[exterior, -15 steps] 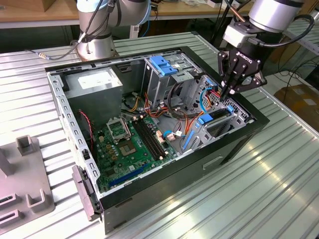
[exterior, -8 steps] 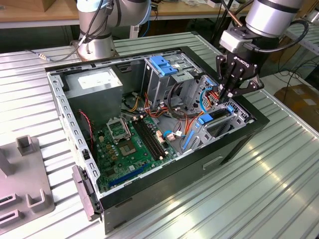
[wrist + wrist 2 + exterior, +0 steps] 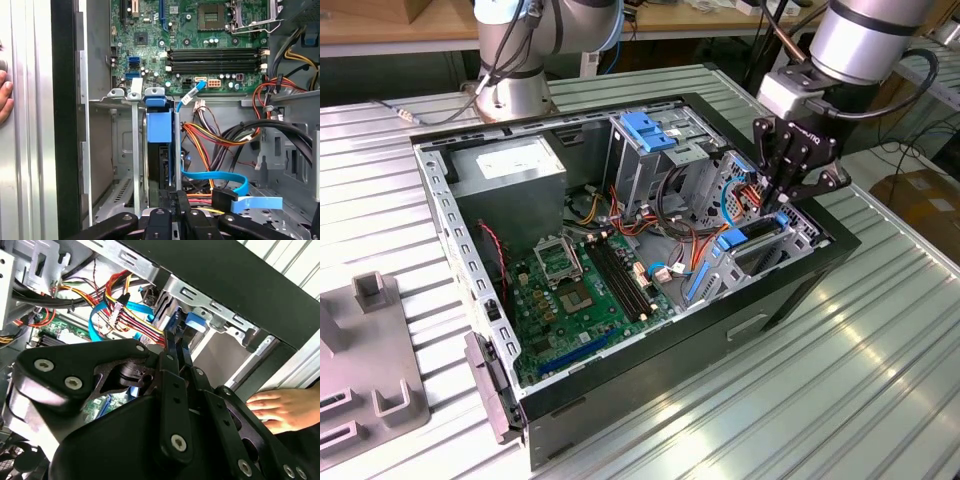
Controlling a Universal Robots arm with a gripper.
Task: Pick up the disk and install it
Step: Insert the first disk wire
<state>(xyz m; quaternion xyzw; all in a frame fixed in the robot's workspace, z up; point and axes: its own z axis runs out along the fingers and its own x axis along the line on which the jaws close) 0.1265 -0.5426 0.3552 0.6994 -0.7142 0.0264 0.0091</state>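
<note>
Blue-edged disk [image 3: 160,145] stands on edge in the drive bay [image 3: 125,165], lengthwise under the gripper [image 3: 175,207], fingers pinched on its end.

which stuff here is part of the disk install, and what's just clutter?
In play:
- disk, standing on edge in the drive bay
- pincer, at the disk's end
- computer case

Just there:
- motherboard
- blue data cable
- grey fixture at the exterior view's left
- second robot arm's base
- a person's hand on the table
</note>
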